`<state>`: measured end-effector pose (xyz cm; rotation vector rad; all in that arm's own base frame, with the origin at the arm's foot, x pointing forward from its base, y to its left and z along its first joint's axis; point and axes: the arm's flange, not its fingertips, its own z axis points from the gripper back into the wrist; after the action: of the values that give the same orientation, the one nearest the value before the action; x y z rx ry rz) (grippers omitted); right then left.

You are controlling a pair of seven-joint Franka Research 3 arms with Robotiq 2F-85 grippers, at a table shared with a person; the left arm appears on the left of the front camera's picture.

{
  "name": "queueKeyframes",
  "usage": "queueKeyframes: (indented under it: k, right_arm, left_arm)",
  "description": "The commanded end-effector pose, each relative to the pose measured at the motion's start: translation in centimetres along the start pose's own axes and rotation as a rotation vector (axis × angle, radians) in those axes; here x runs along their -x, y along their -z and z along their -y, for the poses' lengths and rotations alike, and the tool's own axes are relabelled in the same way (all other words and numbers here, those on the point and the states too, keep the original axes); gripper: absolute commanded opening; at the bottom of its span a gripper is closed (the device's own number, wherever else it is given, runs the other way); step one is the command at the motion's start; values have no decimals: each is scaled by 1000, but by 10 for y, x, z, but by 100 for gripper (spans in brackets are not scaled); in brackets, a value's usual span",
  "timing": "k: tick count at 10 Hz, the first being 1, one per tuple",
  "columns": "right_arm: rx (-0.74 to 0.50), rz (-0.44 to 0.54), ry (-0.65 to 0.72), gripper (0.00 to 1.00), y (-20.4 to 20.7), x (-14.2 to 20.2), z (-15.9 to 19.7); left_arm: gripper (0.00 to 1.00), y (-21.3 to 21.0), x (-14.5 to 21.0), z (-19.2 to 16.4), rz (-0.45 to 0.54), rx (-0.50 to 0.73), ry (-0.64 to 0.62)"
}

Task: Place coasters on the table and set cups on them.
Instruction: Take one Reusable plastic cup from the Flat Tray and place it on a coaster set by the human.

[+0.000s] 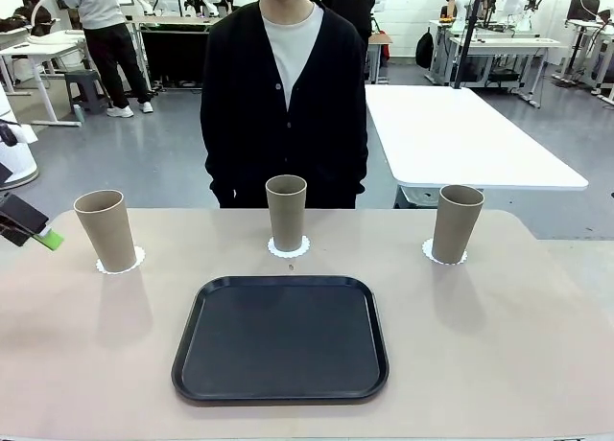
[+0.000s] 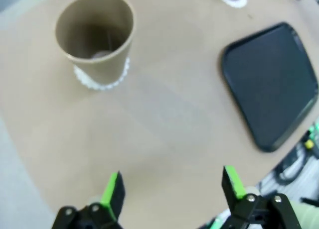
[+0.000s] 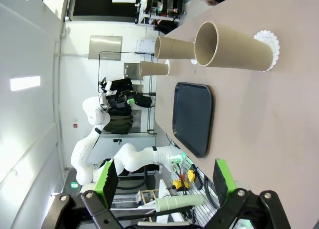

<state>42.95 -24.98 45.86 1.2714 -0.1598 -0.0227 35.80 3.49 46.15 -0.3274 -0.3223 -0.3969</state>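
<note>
While three cups are standing on their coasters across the table (image 1: 499, 307), both grippers are hanging back, empty.

Far left, the left gripper (image 1: 38, 232) is poking in at the table's edge, mostly cut off in the front view; its wrist view is showing the green pads (image 2: 113, 188) spread wide apart above bare tabletop, holding nothing. Just beyond it, the left cup (image 1: 106, 230), matte beige and tapered, is sitting upright on a scalloped white coaster (image 1: 134, 261). Mid-table, the middle cup (image 1: 286, 212) is resting on its coaster (image 1: 303, 246) behind the black rounded-square tray (image 1: 280, 339), with a person's dark cardigan (image 1: 240, 105) behind. Rightward, the right cup (image 1: 456, 222) is covering most of its coaster (image 1: 430, 253). The right gripper (image 3: 163, 179) is holding its fingers parted and empty, well apart from that cup.
</note>
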Motion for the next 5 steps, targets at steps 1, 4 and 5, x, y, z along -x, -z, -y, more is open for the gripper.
queueKeyframes:
  k: [1, 4, 5]
  right_arm:
    - [-1, 2, -2, 100, 1, -1, -1]
    - [-1, 2, -2, 100, 1, -1, -1]
    - [-1, 2, -2, 100, 1, -1, -1]
  left_arm:
    - [100, -11, 14, 14, -13, 232, -24]
    - [100, -47, 27, -32, 186, 816, -131]
    - [100, -54, 34, -57, 250, 942, -184]
